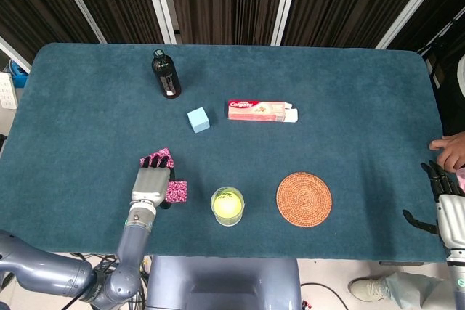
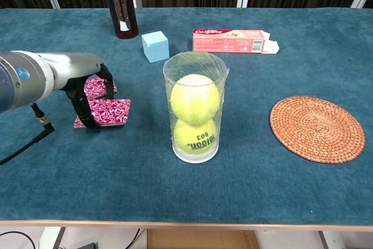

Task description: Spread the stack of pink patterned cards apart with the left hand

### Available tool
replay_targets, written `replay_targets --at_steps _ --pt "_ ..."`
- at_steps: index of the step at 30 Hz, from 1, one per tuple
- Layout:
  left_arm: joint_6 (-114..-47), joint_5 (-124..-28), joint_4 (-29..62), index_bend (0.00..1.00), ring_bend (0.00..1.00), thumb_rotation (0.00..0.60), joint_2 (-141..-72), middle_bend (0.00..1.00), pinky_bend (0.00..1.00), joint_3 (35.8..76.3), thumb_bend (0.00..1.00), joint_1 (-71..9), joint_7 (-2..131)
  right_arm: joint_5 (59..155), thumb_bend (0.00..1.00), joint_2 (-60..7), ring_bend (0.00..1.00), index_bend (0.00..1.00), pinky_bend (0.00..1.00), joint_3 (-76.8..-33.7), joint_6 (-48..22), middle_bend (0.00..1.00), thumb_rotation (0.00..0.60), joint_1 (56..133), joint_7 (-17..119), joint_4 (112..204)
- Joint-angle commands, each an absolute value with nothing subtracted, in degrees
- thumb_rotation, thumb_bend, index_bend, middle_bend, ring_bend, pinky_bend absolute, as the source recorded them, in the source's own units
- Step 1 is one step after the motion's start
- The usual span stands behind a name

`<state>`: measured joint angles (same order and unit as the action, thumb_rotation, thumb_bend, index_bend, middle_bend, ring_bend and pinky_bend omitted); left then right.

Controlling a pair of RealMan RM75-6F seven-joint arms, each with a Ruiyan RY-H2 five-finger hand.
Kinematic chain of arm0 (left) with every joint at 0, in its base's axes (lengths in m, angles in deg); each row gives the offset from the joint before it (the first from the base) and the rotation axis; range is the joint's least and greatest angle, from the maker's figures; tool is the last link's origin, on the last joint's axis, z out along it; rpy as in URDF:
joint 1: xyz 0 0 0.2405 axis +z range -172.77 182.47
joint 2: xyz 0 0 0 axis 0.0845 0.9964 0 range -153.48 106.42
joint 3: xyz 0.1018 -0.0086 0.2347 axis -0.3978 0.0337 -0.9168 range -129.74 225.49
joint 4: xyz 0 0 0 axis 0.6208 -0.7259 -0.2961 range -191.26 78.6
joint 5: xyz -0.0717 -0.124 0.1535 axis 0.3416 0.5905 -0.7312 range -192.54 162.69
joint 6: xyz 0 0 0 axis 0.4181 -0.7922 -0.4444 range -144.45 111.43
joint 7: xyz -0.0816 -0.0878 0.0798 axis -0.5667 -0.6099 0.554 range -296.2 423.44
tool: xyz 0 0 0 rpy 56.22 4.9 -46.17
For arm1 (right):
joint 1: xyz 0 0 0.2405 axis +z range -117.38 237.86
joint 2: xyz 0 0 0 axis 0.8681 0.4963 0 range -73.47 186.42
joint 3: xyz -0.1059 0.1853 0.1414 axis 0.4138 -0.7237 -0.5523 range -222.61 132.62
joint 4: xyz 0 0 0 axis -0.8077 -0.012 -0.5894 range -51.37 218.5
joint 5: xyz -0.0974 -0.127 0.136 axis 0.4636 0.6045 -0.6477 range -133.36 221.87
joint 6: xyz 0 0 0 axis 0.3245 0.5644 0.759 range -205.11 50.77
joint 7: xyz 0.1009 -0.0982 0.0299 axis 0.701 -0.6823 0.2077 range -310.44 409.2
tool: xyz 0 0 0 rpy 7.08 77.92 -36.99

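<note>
The pink patterned cards lie in two clumps on the blue table (image 1: 87, 92). One clump (image 1: 158, 157) (image 2: 98, 87) sits farther from me. The other (image 1: 177, 192) (image 2: 112, 111) lies nearer and to the right. My left hand (image 1: 151, 183) (image 2: 86, 93) lies palm down across them, its fingertips pressing on the cards and hiding the part between the clumps. My right hand (image 1: 447, 205) rests open at the table's right edge, far from the cards and holding nothing.
A clear cup with two tennis balls (image 1: 227, 205) (image 2: 196, 115) stands just right of the cards. Beyond are a woven coaster (image 1: 304, 199), a blue cube (image 1: 197, 119), a toothpaste box (image 1: 261, 110) and a dark bottle (image 1: 166, 74). A person's hand (image 1: 450, 152) rests at the right edge.
</note>
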<state>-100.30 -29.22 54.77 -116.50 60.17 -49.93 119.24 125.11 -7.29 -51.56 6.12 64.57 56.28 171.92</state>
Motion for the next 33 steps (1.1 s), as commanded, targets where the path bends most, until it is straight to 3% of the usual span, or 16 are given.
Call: replay_targets --at_steps 1,21,33 --pt "-99.67 -30.6 53.14 0.5 0.0 0.6 -117.53 0.15 0.01 59.56 0.2 -50.14 119.48 125.02 0.17 -7.29 0.16 0.09 0.28 -51.59 5.99 0.05 0.6 64.6 56.38 171.81" --pt "-96.22 -33.01 48.92 0.45 0.0 0.6 -119.18 0.12 0.0 59.84 0.2 -49.45 119.27 124.39 0.17 -7.44 0.16 0.09 0.28 -51.87 5.6 0.05 0.6 64.68 56.33 171.57" --pt "-95.69 -32.82 48.25 0.36 0.0 0.6 -119.74 0.11 0.0 60.08 0.16 -49.66 120.49 123.94 0.17 -7.44 0.16 0.09 0.28 -52.03 5.44 0.05 0.6 64.64 56.17 171.69"
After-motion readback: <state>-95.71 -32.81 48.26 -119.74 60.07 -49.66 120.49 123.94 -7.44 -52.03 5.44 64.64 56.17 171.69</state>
